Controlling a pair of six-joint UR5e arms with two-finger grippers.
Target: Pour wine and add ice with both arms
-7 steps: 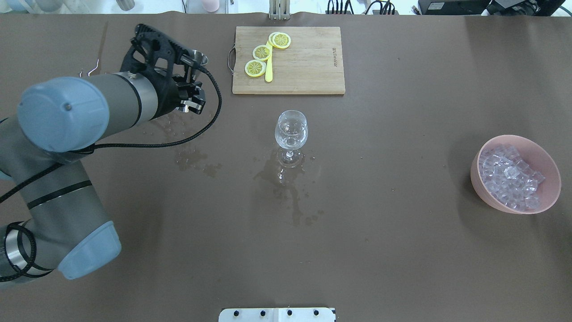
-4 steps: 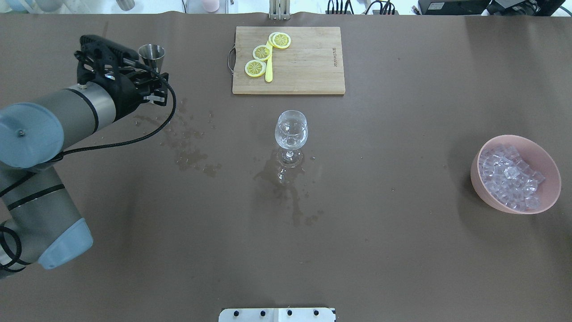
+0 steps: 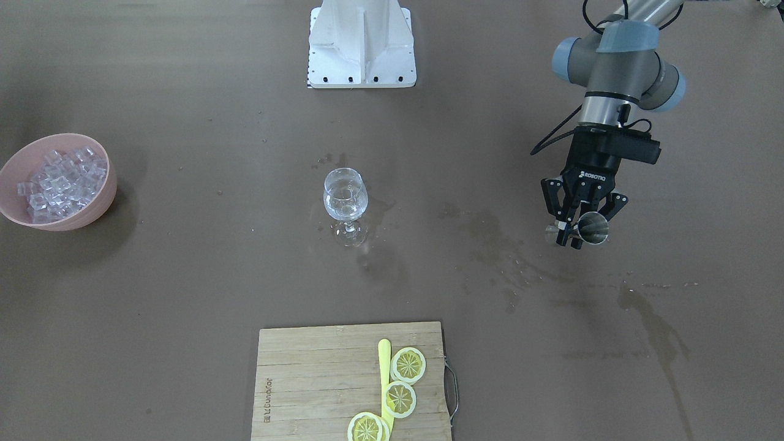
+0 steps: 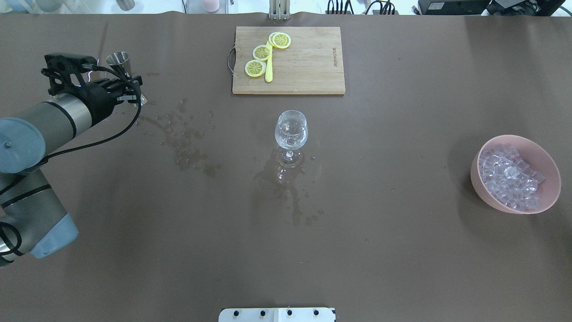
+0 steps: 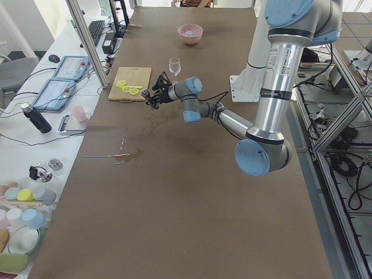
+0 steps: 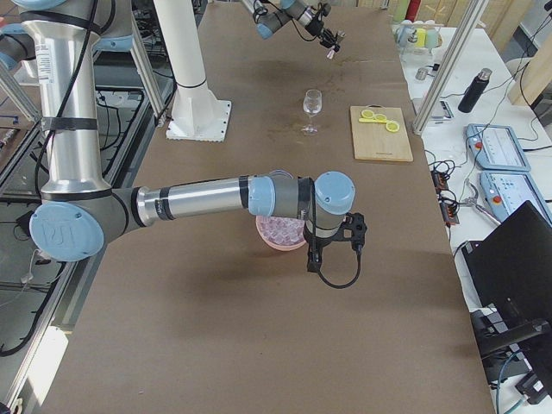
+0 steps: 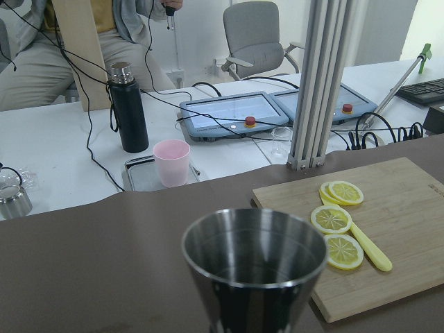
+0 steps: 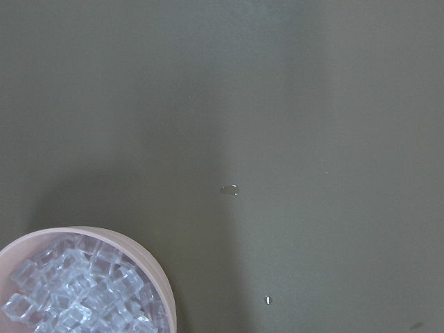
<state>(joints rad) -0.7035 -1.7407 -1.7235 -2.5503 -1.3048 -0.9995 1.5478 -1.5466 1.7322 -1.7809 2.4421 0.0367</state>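
Because the wine [image 4: 291,139] sits in the glass [image 4: 291,127] mid-counter, my left gripper [image 3: 580,231] squeezes the cup [image 7: 254,267] upright near the far left corner, probably to park it. Ice [image 4: 509,176] waits in the bowl [image 4: 479,190] by the right edge; my right gripper is empty, though I cannot tell how far its fingers are open.

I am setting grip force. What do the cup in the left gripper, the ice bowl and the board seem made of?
The cup: polished metal, probably steel; its rim shines and its wall shows reflections. The bowl: matte pink plastic, perhaps; opaque, even colour. The board: pale wood or bamboo; parallel strips and grain show.
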